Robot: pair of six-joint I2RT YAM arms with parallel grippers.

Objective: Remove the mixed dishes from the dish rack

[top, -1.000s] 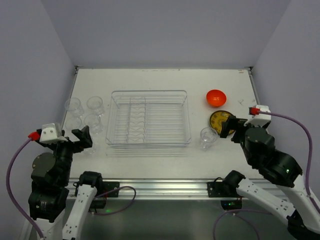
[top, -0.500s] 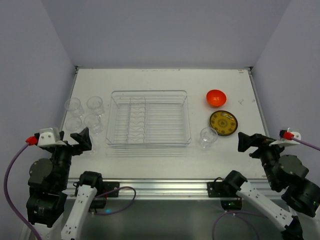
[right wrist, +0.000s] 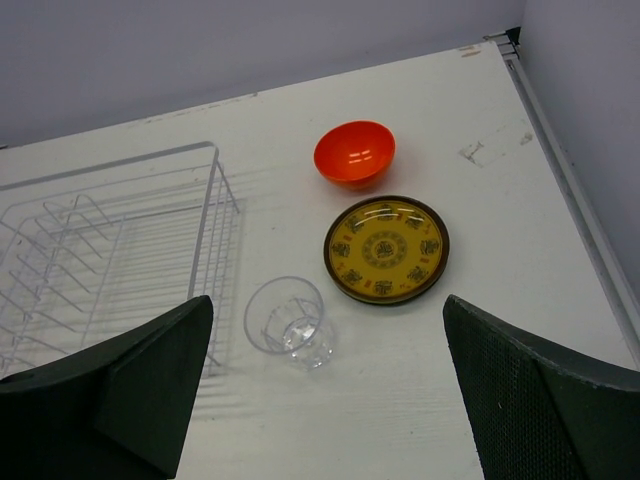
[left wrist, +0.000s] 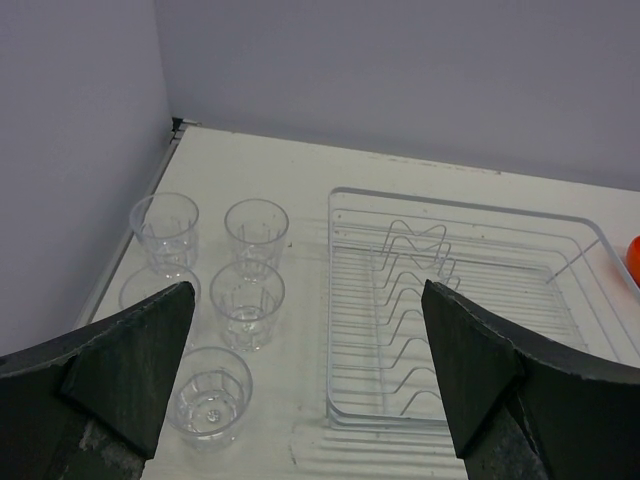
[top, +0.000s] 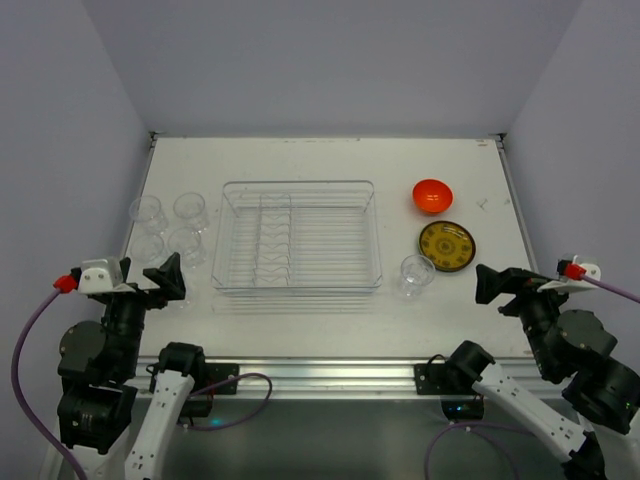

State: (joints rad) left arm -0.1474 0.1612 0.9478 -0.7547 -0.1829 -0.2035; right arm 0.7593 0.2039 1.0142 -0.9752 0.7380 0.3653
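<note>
From above, the dish rack (top: pixel 300 184) sits in the middle of the bench (top: pixel 330 158), its long sides running parallel to the far edge. Towards the bench's left edge, just beside the rack, stands a cluster of glass cups (top: pixel 190 210). On the rack's other side, the orange bowl (top: pixel 432 195) rests on the bench towards the right edge. The patterned plate (top: pixel 446 246) lies flat just nearer than the bowl, and a single glass cup (top: pixel 416 275) stands between the plate and the rack's near right corner. The left pincer (top: pixel 145 280) hangs over the near left corner and the right pincer (top: pixel 505 285) over the near right. Both are spread wide with nothing in them.

The left wrist camera looks between two widely parted dark fingers (left wrist: pixel 130 360) that grip nothing. Five cups show here, upright on the bench and left of the rack's left wall. One of them is partly hidden behind the left finger. The rack's wire ribs rise in a row along its floor. A sliver of the bowl shows at the right border.

The right wrist camera also shows spread fingers (right wrist: pixel 540 390) with nothing held. Beyond them, the single cup stands upright just beside the rack's near right corner. The plate is near it on the right, and the bowl is close behind the plate without touching it.
</note>
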